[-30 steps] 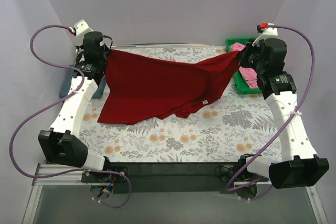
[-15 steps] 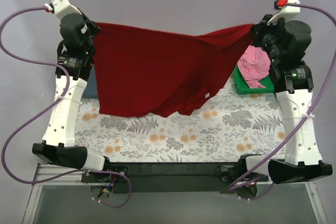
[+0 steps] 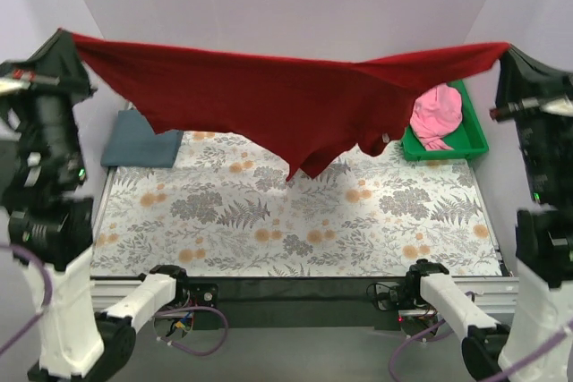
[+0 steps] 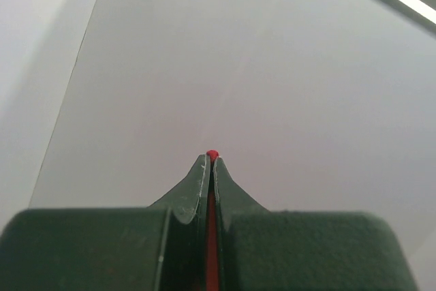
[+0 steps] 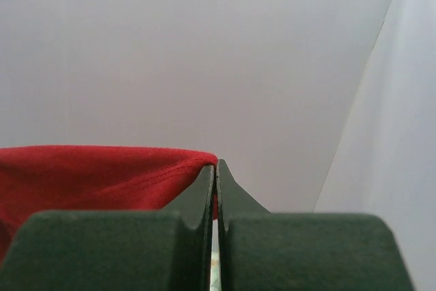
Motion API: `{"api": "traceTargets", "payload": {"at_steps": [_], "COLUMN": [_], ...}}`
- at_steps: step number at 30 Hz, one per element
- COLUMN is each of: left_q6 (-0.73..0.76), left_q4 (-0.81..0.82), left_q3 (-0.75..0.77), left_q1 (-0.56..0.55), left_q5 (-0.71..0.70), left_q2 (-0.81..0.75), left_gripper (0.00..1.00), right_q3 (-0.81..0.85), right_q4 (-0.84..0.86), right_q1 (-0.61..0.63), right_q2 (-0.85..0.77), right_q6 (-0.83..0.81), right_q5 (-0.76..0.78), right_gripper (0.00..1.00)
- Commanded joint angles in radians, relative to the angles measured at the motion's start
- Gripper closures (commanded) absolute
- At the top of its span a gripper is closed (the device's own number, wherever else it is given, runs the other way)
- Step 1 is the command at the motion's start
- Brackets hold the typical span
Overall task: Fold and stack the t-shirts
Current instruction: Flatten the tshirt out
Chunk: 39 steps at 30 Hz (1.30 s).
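Observation:
The dark red t-shirt [image 3: 269, 100] hangs stretched wide in the air, high above the table, its lower part dangling to a point near the middle. My left gripper [image 3: 70, 40] is shut on its left corner; a thin red edge shows between the fingers in the left wrist view [image 4: 212, 157]. My right gripper [image 3: 503, 51] is shut on its right corner, and the red cloth [image 5: 95, 175] runs off to the left in the right wrist view. The slate blue-grey t-shirt [image 3: 141, 147] lies folded at the table's back left. The pink t-shirt [image 3: 436, 118] lies bunched in the green bin [image 3: 472, 131].
The table carries a floral-patterned cloth [image 3: 295, 221]. The green bin stands at the back right corner. Grey walls close in the back and both sides. Both arms are raised high at the left and right edges of the top view.
Both arms have lifted and spread further apart, raising the red t-shirt off the table until it hangs fully in the air. The folded blue-grey shirt has come into view.

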Motion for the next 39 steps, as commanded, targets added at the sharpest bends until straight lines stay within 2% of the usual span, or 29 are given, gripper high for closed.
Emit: {"api": "traceTargets", "payload": {"at_steps": [1,5,10,14,21,26,30,32,35,39], "left_q6": [0.028,0.037,0.034,0.041,0.044,0.045,0.023,-0.004,-0.038,-0.017], "left_q4": [0.035,0.033,0.021,0.021,0.059,0.182,0.339,0.392,0.464,0.531], "left_q3": [-0.048,-0.051,0.007,0.001,-0.189,-0.405,-0.566,-0.624,-0.645,-0.587], "left_q1": [0.006,0.006,0.006,0.004,0.004,0.004,0.01,0.018,0.038,0.052], "left_q5": [0.08,0.127,0.164,0.167,0.109,0.006,-0.081,-0.113,-0.136,-0.149], "left_q2": [-0.13,-0.179,-0.161,-0.113,0.028,0.193,0.342,0.449,0.608,0.811], "left_gripper": [1.0,1.0,1.0,1.0,1.0,1.0,1.0,1.0,1.0,1.0], "right_q3": [-0.032,-0.003,0.112,0.123,0.002,-0.17,-0.366,-0.389,-0.399,-0.34], "right_q4": [0.078,0.074,0.046,0.048,0.061,0.165,0.354,0.386,0.429,0.446], "right_q1": [-0.002,-0.003,-0.002,-0.002,-0.003,-0.002,-0.002,-0.003,-0.002,-0.002], "right_q2": [-0.114,-0.168,-0.131,-0.09,0.065,0.203,0.34,0.437,0.583,0.767], "right_q6": [-0.082,-0.148,-0.195,-0.205,-0.215,-0.232,-0.228,-0.217,-0.196,-0.17], "right_q5": [0.0,0.007,0.015,-0.005,-0.071,-0.082,-0.106,-0.123,-0.148,-0.16], "right_gripper": [0.99,0.99,0.99,0.99,0.99,0.99,0.99,0.99,0.99,0.99]}}
